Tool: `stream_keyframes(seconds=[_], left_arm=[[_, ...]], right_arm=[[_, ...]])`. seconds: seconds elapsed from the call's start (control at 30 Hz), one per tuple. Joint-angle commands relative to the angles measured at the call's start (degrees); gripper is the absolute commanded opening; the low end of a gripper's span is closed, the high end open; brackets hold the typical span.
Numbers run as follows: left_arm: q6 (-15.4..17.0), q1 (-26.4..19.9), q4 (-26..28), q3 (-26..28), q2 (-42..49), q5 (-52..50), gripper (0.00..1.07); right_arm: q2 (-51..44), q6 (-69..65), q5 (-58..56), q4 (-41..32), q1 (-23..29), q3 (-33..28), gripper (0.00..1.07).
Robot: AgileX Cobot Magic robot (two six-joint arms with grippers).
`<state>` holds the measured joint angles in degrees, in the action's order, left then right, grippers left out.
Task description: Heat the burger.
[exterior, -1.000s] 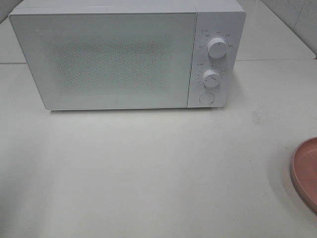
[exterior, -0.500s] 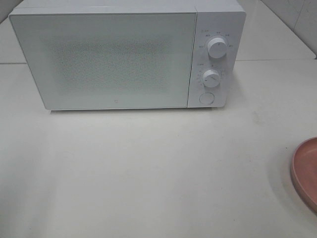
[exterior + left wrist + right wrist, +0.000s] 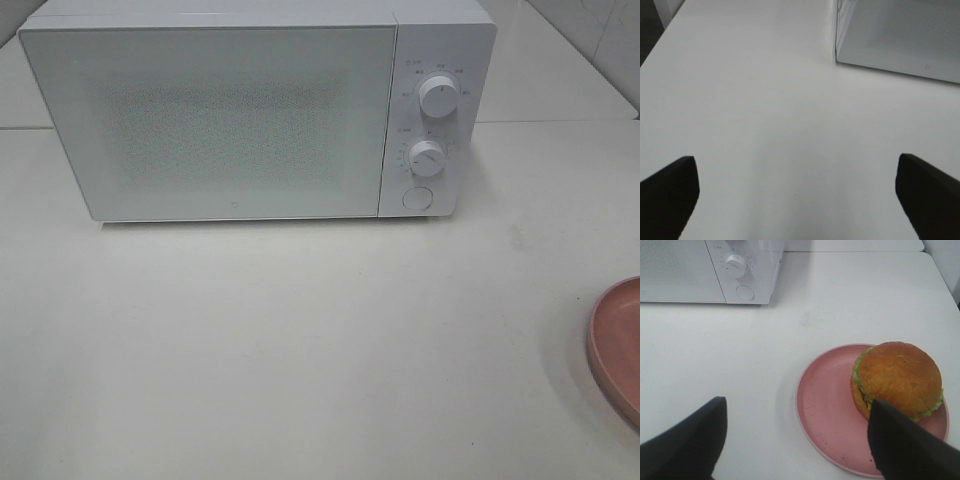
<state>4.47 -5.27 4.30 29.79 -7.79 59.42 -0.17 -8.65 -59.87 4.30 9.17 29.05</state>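
The burger [image 3: 897, 377], with a glossy brown bun and a green lettuce edge, sits on a round pink plate [image 3: 825, 410] in the right wrist view. My right gripper [image 3: 795, 445] is open just short of the plate, and one dark finger [image 3: 905, 450] overlaps the burger's near side in the picture. My left gripper [image 3: 800, 200] is open over bare white table with nothing between its fingers. In the exterior high view only the plate's rim [image 3: 615, 345] shows at the right edge; the burger and both grippers are out of that view.
A white microwave [image 3: 220, 120] stands at the back of the table with its door shut. Two knobs [image 3: 438, 95] [image 3: 427, 158] and a round button [image 3: 415, 198] are on its right panel. Its corner [image 3: 900, 40] shows in the left wrist view.
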Motion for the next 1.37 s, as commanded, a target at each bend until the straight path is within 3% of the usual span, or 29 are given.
stream_keyframes(seconds=[0.03, 0.17, 1.37], left_arm=[[-0.1, -0.2, 0.6, -0.3, 5.1, -0.5, 1.00], [-0.1, -0.2, 0.6, -0.3, 9.9, -0.5, 1.00], [-0.1, -0.2, 0.7, -0.4, 9.6, -0.5, 1.00]], right_arm=[[-1.6, 0.8, 0.3, 0.0, -0.5, -0.1, 0.75], [-1.6, 0.8, 0.3, 0.0, -0.5, -0.1, 0.75], [-1.5, 0.8, 0.3, 0.0, -0.5, -0.1, 0.75]])
